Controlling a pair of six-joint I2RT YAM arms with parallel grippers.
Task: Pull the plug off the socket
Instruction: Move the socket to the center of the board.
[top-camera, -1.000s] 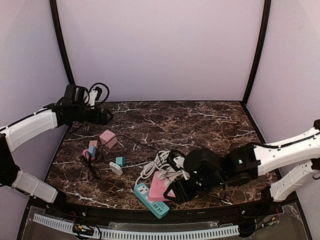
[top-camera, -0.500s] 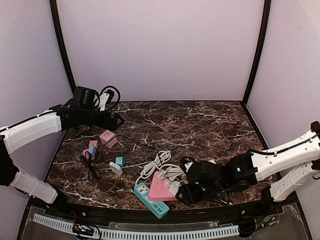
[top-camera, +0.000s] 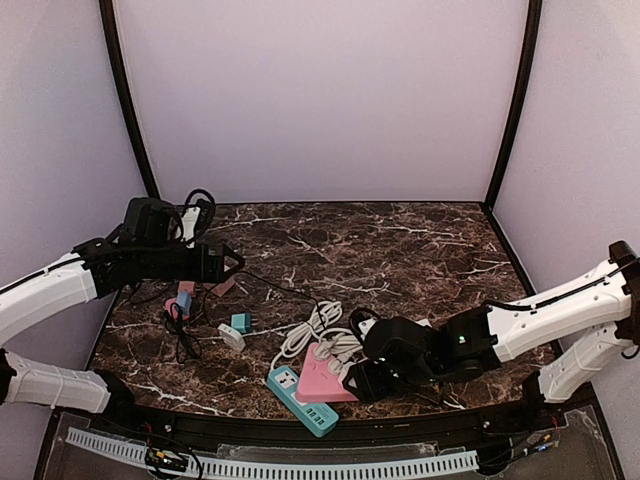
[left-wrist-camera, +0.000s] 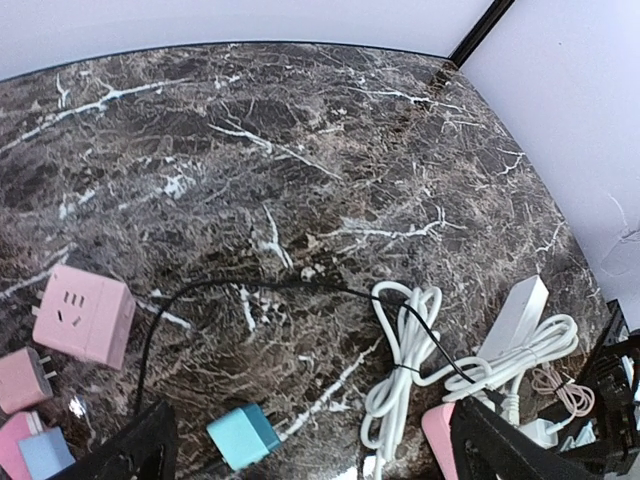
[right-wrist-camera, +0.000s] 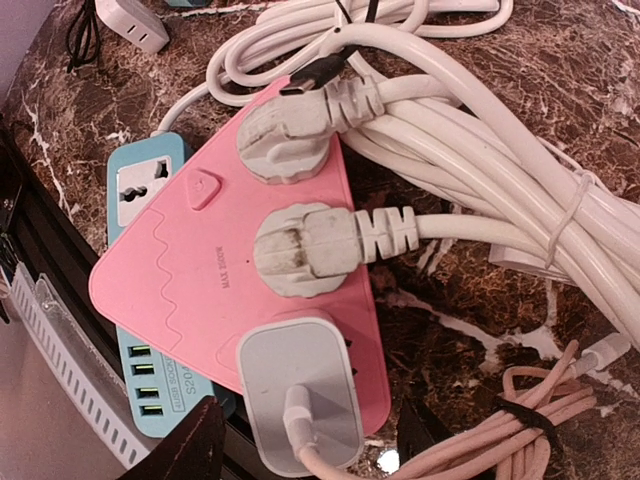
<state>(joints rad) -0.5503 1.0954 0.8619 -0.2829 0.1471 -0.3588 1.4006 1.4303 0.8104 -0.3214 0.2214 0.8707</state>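
Observation:
The pink triangular socket (right-wrist-camera: 200, 280) lies on the marble, partly over a teal power strip (right-wrist-camera: 135, 190). Two round white plugs (right-wrist-camera: 305, 250) sit in it, and a grey-white charger plug (right-wrist-camera: 300, 390) sits in its near corner. My right gripper (right-wrist-camera: 310, 432) is open and straddles that charger plug, with a black finger (right-wrist-camera: 190, 450) on each side and small gaps showing. From above, the right gripper (top-camera: 356, 384) is at the socket (top-camera: 320, 382). My left gripper (top-camera: 224, 262) hangs open over the left side of the table, holding nothing.
A bundle of white cable (right-wrist-camera: 470, 130) and a pink cord (right-wrist-camera: 520, 420) crowd the socket's right side. A pink cube adapter (left-wrist-camera: 85, 315), a teal adapter (left-wrist-camera: 243, 435) and a thin black wire (left-wrist-camera: 250, 285) lie under the left arm. The table's front edge is just in front of the power strip.
The right jaws have narrowed around the charger plug and the arm has moved lower. The left arm has swung toward the front of the table, still open.

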